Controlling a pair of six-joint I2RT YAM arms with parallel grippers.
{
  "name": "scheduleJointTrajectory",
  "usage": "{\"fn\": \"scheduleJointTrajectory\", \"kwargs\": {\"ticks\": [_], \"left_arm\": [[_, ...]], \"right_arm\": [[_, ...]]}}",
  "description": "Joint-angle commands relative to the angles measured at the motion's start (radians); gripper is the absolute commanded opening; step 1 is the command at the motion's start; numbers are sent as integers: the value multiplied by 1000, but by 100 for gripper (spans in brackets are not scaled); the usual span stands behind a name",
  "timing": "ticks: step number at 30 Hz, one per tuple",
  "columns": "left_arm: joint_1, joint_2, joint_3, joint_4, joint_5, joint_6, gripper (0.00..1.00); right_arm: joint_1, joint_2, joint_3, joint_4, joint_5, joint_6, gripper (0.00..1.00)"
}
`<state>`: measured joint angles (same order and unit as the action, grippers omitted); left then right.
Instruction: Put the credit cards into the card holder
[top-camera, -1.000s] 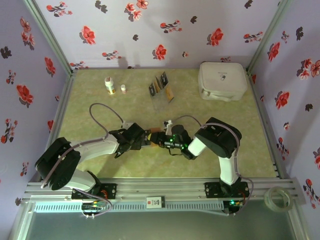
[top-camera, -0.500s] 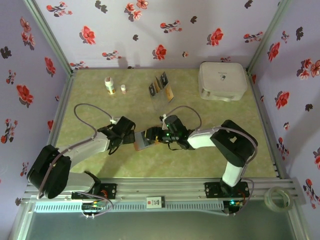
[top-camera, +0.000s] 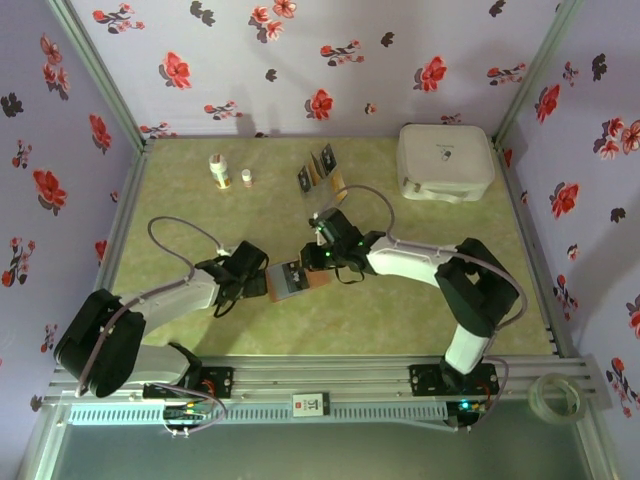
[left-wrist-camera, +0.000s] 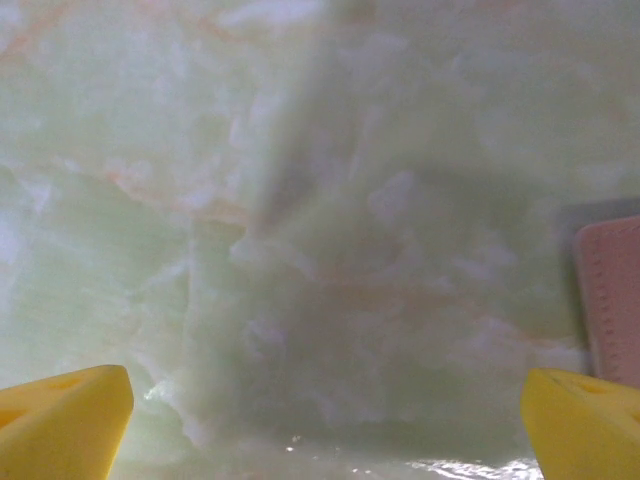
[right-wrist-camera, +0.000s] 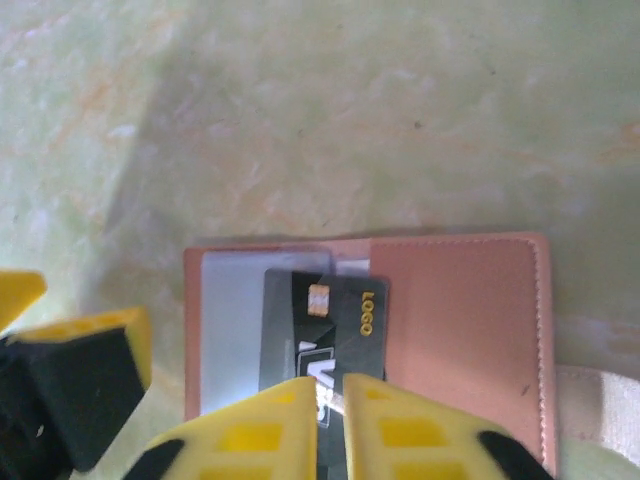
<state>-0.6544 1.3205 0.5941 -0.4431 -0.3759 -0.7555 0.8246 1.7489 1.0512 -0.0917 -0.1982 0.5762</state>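
Observation:
The card holder (top-camera: 293, 281) lies open on the table, reddish-brown with a pale inner pocket (right-wrist-camera: 232, 320). One black credit card (right-wrist-camera: 325, 325) with gold lettering lies flat on it, partly over the pocket. My right gripper (right-wrist-camera: 330, 400) hovers over the card's near end with its fingers almost together; the card is seen face-on, not pinched. From above, the right gripper (top-camera: 314, 260) is just behind the holder. My left gripper (left-wrist-camera: 320, 420) is wide open over bare table, with the holder's edge (left-wrist-camera: 612, 300) to its right. More credit cards stand in the rack (top-camera: 322, 172).
A white rounded case (top-camera: 445, 160) sits at the back right. Two small bottles (top-camera: 219, 170) stand at the back left. The left gripper's finger (right-wrist-camera: 78, 375) shows just left of the holder. Purple floral walls close the table in on three sides.
The right wrist has moved slightly back, from over the right end of the holder to just behind it. The left gripper has drawn back to the left, and the holder now lies uncovered.

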Motion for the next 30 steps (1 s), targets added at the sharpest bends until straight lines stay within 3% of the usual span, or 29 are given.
{"fn": "scheduleJointTrajectory", "kwargs": {"ticks": [1,6,30], "left_arm": [[-7,-7,-13,-23,-1,-42,100],[-13,23,-3,-18,0,-41,100],[-16,108,22,7,-5,8,100]], "right_arm": [[-4,58,41,-133,50,-81,7],[-5,100,65,-131,40,-85,2],[19,195,141,-132,0,-61,1]]}}
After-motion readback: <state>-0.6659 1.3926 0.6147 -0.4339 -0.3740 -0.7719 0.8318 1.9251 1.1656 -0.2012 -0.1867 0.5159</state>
